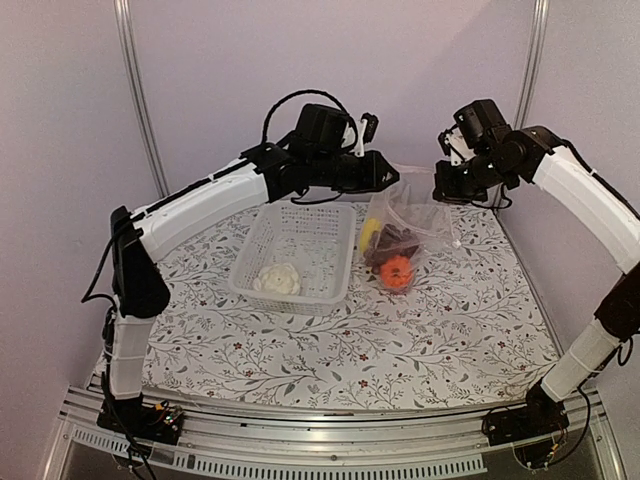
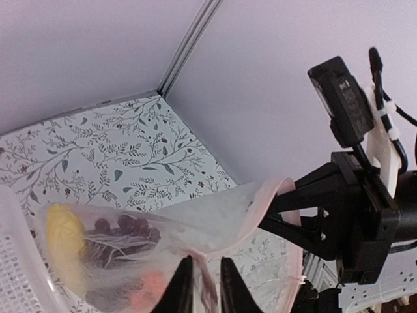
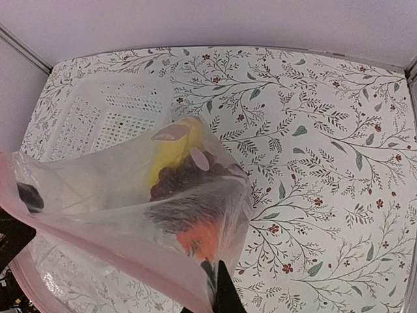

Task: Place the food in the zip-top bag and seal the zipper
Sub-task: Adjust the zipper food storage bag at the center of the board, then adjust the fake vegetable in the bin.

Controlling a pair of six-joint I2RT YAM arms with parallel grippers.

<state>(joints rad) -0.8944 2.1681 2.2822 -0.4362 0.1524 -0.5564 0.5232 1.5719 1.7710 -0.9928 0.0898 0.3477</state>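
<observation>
The clear zip-top bag [image 1: 408, 212] hangs open between my two grippers, its bottom on the table right of the basket. Inside are a yellow piece [image 1: 369, 232], the dark grape bunch [image 1: 396, 243] and an orange round fruit [image 1: 397, 271]. My left gripper [image 1: 386, 172] is slightly open at the bag's left mouth edge [image 2: 203, 287]. My right gripper [image 1: 450, 184] is shut on the right mouth edge [image 3: 218, 293]. The pinkish zipper strip [image 2: 260, 202] runs slack between them, the mouth open. The white cauliflower [image 1: 277, 278] lies in the basket. I cannot make out the red pepper.
The white perforated basket [image 1: 320, 225] stands left of the bag, under my left forearm. The flowered tablecloth [image 1: 400, 340] covers the table. Walls close the back and sides.
</observation>
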